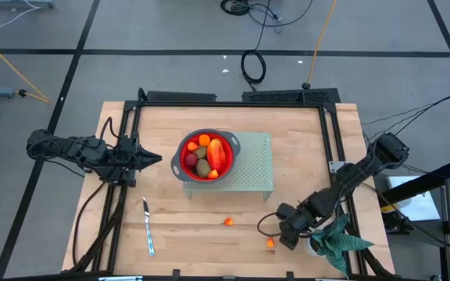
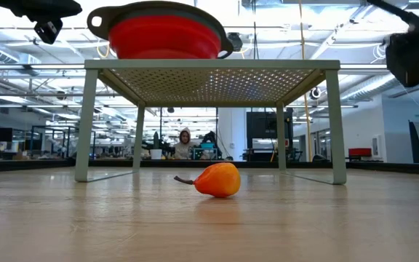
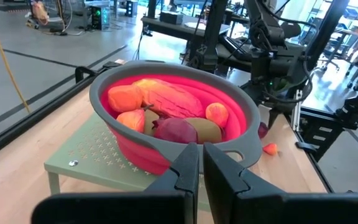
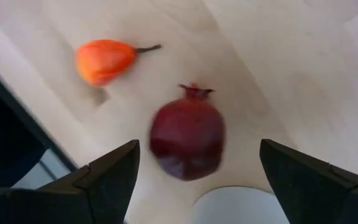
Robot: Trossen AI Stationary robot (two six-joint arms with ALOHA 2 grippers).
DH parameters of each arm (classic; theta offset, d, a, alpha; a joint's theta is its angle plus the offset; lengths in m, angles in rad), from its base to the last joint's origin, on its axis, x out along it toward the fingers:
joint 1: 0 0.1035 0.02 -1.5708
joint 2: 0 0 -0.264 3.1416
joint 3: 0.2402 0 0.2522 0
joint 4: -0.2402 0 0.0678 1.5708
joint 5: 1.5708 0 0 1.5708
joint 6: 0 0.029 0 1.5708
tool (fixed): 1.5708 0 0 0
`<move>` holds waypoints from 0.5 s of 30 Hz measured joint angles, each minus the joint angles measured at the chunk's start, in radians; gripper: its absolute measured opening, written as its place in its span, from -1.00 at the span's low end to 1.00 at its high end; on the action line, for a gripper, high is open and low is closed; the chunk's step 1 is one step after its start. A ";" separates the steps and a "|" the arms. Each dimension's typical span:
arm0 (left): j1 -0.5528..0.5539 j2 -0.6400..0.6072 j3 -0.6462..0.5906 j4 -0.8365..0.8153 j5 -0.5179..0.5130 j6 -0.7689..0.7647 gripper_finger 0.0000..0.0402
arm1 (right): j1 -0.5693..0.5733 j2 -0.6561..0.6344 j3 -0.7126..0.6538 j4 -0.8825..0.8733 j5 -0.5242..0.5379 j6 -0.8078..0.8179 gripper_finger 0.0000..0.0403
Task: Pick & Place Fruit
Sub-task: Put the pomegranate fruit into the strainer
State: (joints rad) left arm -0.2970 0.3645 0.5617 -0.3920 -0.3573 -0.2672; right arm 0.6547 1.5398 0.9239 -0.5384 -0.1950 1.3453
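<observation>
A red bowl (image 1: 206,156) with a grey rim stands on a pale green perforated stand (image 1: 252,164) and holds several fruit pieces (image 3: 166,106). A dark red round fruit (image 4: 188,142) lies on the table near the right front. My right gripper (image 4: 199,152) hangs open above it, pointing steeply down, one finger to each side and apart from it. An orange piece (image 4: 104,61) lies beside it on the wood. Another orange piece (image 1: 229,222) lies in front of the stand. My left gripper (image 1: 153,160) waits shut, left of the bowl.
A silver knife (image 1: 148,228) lies at the near left. A leafy plant (image 1: 336,242) in a white pot (image 4: 238,205) stands just beside my right gripper at the near right corner. Black frame rails (image 1: 334,133) run along the table's sides.
</observation>
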 joint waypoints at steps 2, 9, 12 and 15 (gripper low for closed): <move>0.000 0.000 0.000 0.000 0.001 0.000 -0.89 | 0.009 0.000 -0.021 0.026 0.016 0.018 0.61; 0.000 0.000 0.000 0.000 0.018 0.000 -0.89 | 0.023 0.000 -0.083 0.119 0.043 0.058 0.60; 0.000 0.000 0.000 0.001 0.018 0.001 -0.89 | 0.022 0.000 -0.098 0.122 0.061 0.069 0.60; 0.000 0.000 0.000 0.001 0.019 -0.005 -0.89 | 0.022 -0.002 -0.113 0.160 0.066 0.068 0.61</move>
State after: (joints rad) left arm -0.2971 0.3641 0.5617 -0.3905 -0.3378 -0.2718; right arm 0.6765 1.5383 0.8108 -0.3786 -0.1292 1.4137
